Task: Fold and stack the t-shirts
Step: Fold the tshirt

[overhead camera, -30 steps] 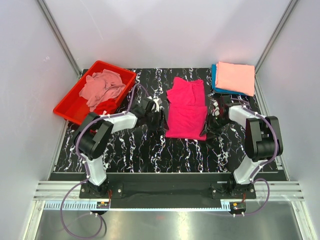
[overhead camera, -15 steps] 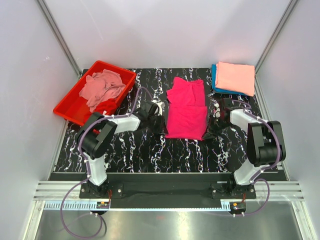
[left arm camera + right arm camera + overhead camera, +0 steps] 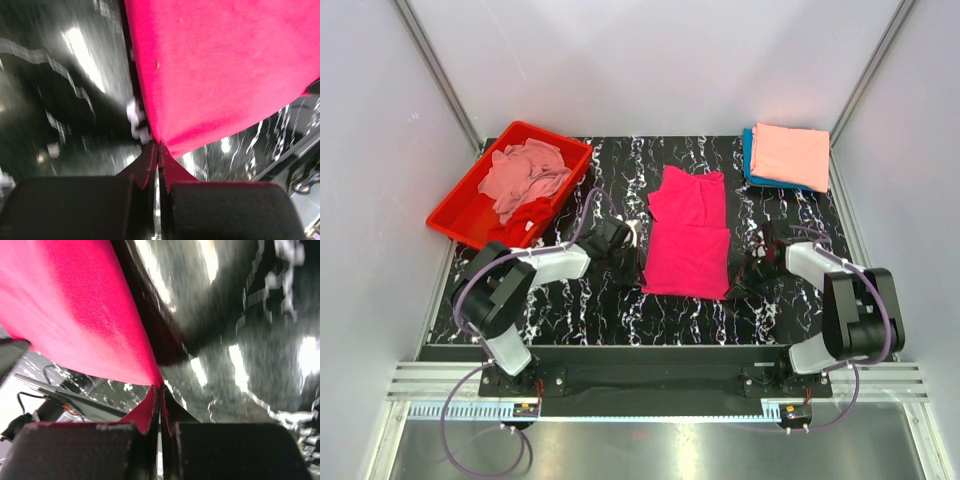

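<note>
A hot pink t-shirt (image 3: pixel 687 235), partly folded, lies lengthwise in the middle of the black marbled table. My left gripper (image 3: pixel 634 268) is shut on its near left corner. In the left wrist view the pink cloth (image 3: pixel 225 65) runs down into the pinched fingertips of that gripper (image 3: pixel 158 145). My right gripper (image 3: pixel 740 278) is shut on the near right corner, and in the right wrist view the cloth (image 3: pixel 75 315) tapers into its closed tips (image 3: pixel 160 387). A folded salmon-peach t-shirt (image 3: pixel 790 155) rests on a folded teal one (image 3: pixel 749 160) at the back right.
A red plastic tray (image 3: pixel 452 218) stands at the back left, holding a crumpled dusty pink t-shirt (image 3: pixel 525 170) and a red one (image 3: pixel 532 212). White walls with metal rails enclose the table on three sides.
Both grippers have closed on the pink t-shirt's near corners and moved toward the near edge. The shirt has shifted slightly nearer and leftward with them.
</note>
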Available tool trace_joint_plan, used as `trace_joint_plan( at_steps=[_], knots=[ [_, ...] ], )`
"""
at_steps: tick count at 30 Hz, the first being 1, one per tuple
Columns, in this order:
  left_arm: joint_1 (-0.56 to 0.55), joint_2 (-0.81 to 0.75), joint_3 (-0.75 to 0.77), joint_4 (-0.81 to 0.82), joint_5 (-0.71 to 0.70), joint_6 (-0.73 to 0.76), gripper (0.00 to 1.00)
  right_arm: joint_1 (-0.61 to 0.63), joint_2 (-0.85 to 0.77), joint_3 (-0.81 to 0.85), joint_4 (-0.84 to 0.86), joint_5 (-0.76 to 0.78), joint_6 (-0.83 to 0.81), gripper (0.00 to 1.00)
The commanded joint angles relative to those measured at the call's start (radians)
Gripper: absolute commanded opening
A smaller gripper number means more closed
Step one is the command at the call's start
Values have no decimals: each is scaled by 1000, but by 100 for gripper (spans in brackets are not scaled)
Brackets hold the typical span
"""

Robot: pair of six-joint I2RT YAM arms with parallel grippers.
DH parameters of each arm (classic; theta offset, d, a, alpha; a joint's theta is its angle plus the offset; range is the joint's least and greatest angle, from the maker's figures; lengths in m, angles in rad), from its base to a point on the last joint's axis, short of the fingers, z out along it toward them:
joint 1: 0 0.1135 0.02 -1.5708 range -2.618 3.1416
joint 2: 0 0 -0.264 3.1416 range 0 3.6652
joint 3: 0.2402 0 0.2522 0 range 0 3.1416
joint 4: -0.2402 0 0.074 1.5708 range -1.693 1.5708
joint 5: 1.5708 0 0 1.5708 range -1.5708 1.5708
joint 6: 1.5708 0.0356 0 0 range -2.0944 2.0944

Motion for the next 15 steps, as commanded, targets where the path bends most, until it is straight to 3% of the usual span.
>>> trace_joint_plan(
  at_steps=[1,6,11,15],
  knots=[
    [-22,-95,-42,-85,-93,-3,0,-1,-106,-45,-24,18,88,0],
    [-58,-188,-131,-125,-159,-37,0,39,-180,-109,-31,33,140,0],
    [-84,-211,-175,-98,-116,-69,0,86,-266,-145,-53,61,193,0],
    [-101,-246,-212,-91,-119,-101,5,119,-335,-185,-65,83,231,7]
  ],
)
